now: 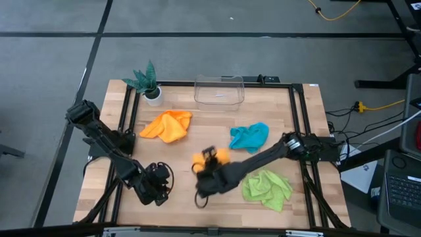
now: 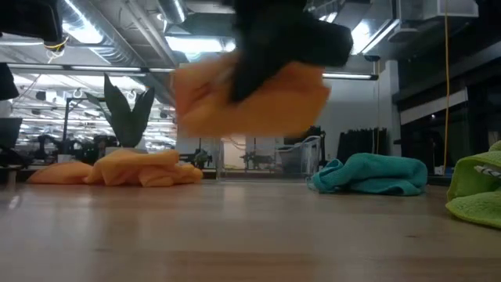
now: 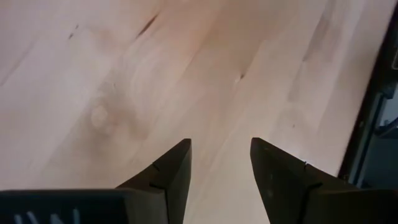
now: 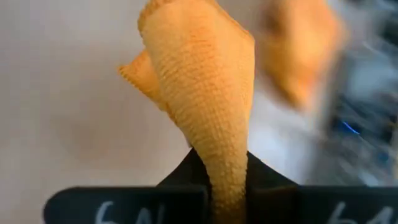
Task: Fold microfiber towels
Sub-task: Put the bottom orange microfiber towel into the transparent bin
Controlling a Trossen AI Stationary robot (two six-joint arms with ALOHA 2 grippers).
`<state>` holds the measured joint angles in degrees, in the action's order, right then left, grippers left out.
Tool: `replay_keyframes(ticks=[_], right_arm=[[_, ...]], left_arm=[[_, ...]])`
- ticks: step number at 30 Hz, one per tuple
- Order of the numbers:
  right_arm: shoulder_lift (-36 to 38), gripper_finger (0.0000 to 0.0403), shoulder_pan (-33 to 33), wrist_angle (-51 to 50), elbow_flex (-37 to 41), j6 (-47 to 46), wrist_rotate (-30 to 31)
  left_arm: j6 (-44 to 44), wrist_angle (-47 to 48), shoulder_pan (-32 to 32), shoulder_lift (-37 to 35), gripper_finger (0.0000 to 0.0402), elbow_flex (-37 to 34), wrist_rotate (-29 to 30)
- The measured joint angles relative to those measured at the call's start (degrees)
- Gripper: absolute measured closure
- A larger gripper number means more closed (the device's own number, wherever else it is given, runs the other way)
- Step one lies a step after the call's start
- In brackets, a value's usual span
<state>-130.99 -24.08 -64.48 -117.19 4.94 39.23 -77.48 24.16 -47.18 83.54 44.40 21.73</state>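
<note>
We see the right end effector [image 4: 227, 186] clamped on an orange towel [image 4: 205, 93]; the right wrist view shows the cloth pinched between the dark fingers and fanning out beyond them. In the high view the right end effector [image 1: 209, 158] sits near the middle of the bench [image 1: 191, 204], with only bits of that orange towel [image 1: 220, 157] poking out around the dark arm. The low view adds what the others lack: the held orange towel [image 2: 250, 98] hangs clear above the bench surface [image 2: 235, 235], blurred, with the arm cut off at the picture's top.

The left end effector [image 3: 221, 168] is spread apart and holds nothing, with only bare wood between its fingers in the left wrist view. In the high view it [image 1: 158, 187] waits near the front-left of the bench, its fingers hard to make out there.

A second orange towel [image 1: 168, 125] lies crumpled toward the back left; in the low view it [image 2: 133, 168] is a low heap. The teal-blue towel [image 1: 248, 136] lies bunched right of centre, and the lime green towel [image 1: 266, 187] is front right, just beside the right arm. The low view cuts the lime green towel [image 2: 477, 192] off at its edge.

A potted plant [image 1: 148, 82] stands at the back-left corner, and a clear container [image 1: 219, 91] at the back middle. In the low view the container [image 2: 297, 160] is faint, its contents unclear.
</note>
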Motion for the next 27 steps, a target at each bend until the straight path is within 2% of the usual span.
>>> replay_keyframes(ticks=[3,7,12,14,18,22,24,27], right_arm=[[3.9,0.0386,2.2,-8.8,-0.2,-5.0,7.2],[8.9,0.0386,7.3,-16.1,-0.1,-7.7,9.2],[13.8,0.0386,17.6,-13.4,1.7,1.2,9.2],[14.5,0.0386,22.7,-9.9,2.5,6.8,5.8],[14.9,0.0386,33.7,1.3,6.2,17.5,-7.0],[14.8,0.0386,42.1,14.7,12.8,27.7,-8.8],[14.8,0.0386,44.8,18.1,14.5,31.2,-10.7],[14.7,0.0386,47.0,21.6,16.5,32.0,-17.9]], left_arm=[[0.0,0.2,-0.8,0.0,0.0242,0.0,1.4],[0.1,0.3,-0.9,0.2,0.0242,0.0,2.0],[0.1,0.4,-0.8,0.2,0.0242,0.0,4.5],[0.1,0.6,-0.7,0.2,0.0242,0.0,4.6],[0.1,0.9,-0.3,0.2,0.0242,0.0,4.7],[0.9,1.0,0.4,0.1,0.0242,0.0,4.8],[1.9,1.0,0.8,0.1,0.0242,0.0,4.8],[3.0,1.0,1.4,0.1,0.0242,0.0,4.8]])
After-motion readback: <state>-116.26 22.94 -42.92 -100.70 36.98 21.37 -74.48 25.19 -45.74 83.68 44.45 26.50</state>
